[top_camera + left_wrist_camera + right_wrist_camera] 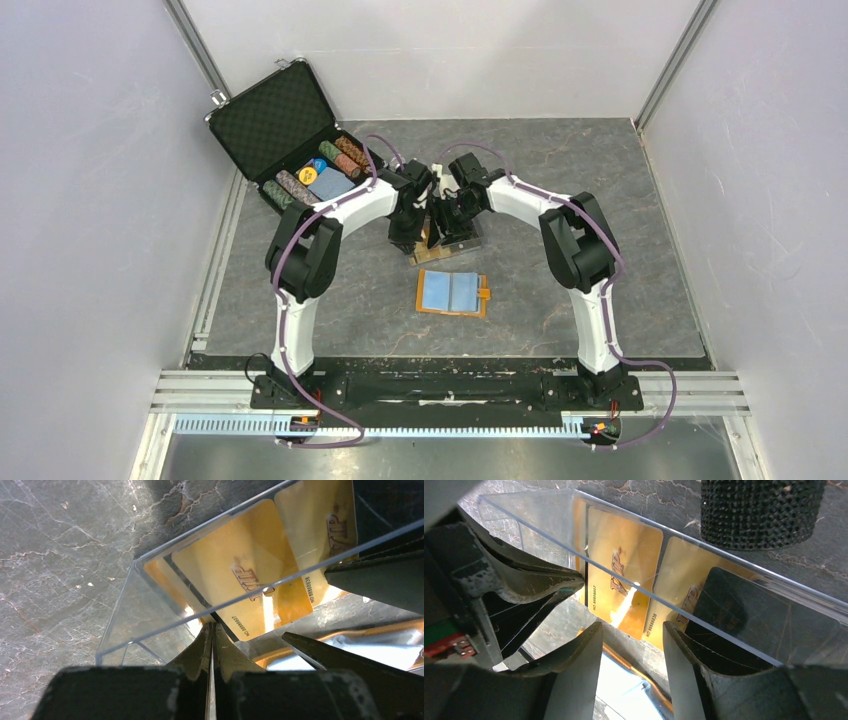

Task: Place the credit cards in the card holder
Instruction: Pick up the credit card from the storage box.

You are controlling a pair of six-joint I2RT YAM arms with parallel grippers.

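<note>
Gold-tan credit cards [240, 565] [624, 560] and a black card [749, 615] lie inside a clear plastic box [447, 242]. My left gripper [212, 628] is shut at the box's near wall, with a thin clear edge between its fingers; it also shows in the right wrist view [580, 581]. My right gripper [631, 645] is open and empty, just over the box's near wall by the gold cards. The card holder [452, 293], an orange wallet with a light blue lining, lies open and flat in front of the box, and also shows in the right wrist view [624, 690].
A black foam-lined case [285, 125] with poker chips stands open at the back left. A black textured round thing [759, 510] sits just beyond the box. White walls close in the grey stone-pattern table [600, 200] on three sides.
</note>
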